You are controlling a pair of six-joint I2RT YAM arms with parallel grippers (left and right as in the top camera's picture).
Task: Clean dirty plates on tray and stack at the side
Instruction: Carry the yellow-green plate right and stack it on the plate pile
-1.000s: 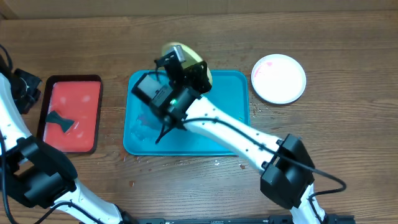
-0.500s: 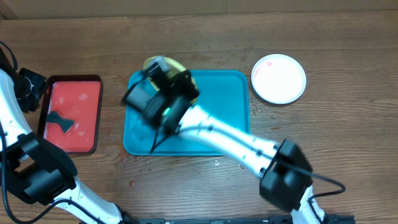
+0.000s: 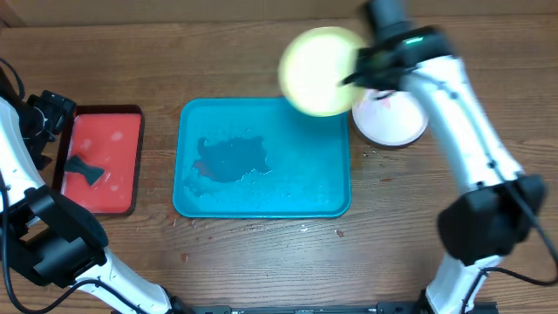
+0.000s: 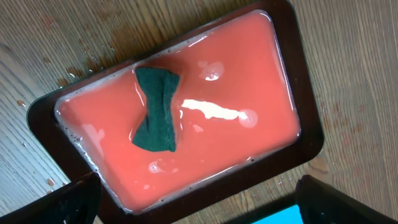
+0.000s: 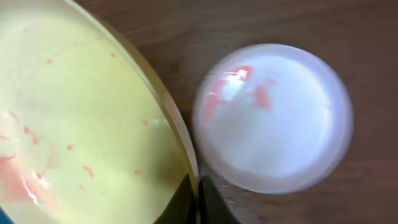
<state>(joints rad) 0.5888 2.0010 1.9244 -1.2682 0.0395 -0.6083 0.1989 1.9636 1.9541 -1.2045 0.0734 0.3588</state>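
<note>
Over the far right corner of the tray (image 3: 187, 157), the right end effector (image 5: 196, 198) pinches the yellow-green plate (image 3: 321, 71) by its rim, the white plate (image 3: 388, 124) lying just to its right on the worktop (image 3: 261, 52); the left end effector (image 3: 45, 112) is open, far off.

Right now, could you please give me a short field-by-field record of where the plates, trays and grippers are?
yellow-green plate: in the air, gripped at its rim by right gripper, red smears on it
white plate: on the table right of the teal tray, red smears
red tray: holds pink liquid and a green sponge
left gripper: open, above the red tray
</note>
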